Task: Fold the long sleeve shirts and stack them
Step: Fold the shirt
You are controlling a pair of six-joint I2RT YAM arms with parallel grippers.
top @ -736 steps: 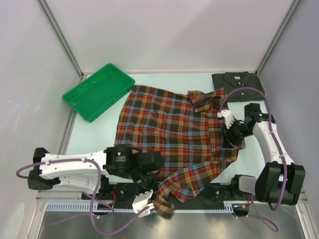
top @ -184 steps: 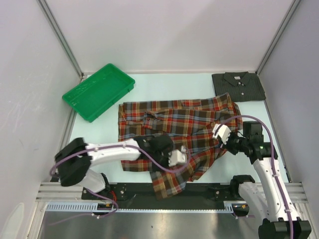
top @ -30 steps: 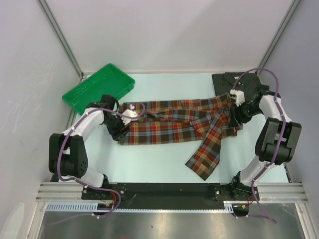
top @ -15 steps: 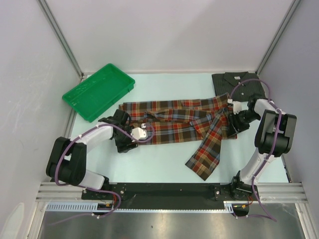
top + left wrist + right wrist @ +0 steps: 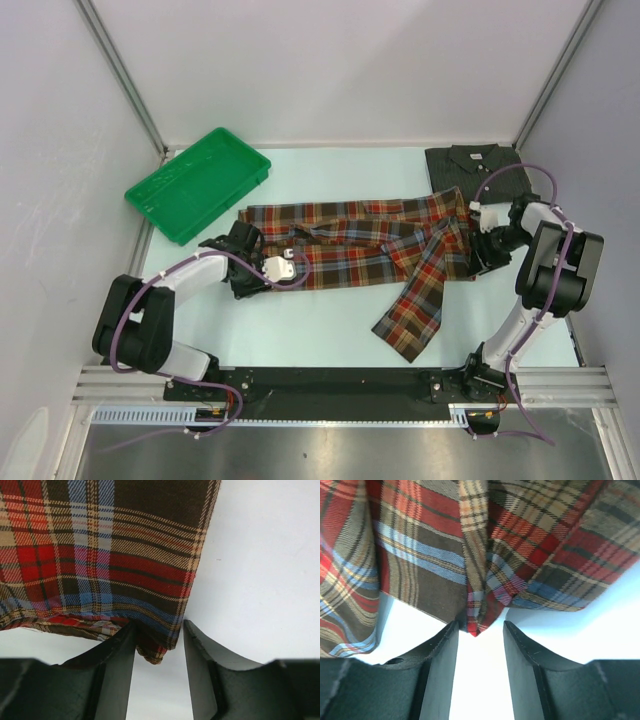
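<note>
Now, plaid shirt (image 5: pixel 345 240) folded into a long band, left gripper (image 5: pixel 159 632) spread around one end corner, right gripper (image 5: pixel 480 629) spread around the other, perhaps just touching cloth.

1. Light was bright, even and diffuse from above; shadows on the counter (image 5: pixel 330 330) were faint.
2. The overhead view was sharp.
3. Wrist views showed the pincer fingers (image 5: pixel 117 675) dark and slightly blurred.
</note>
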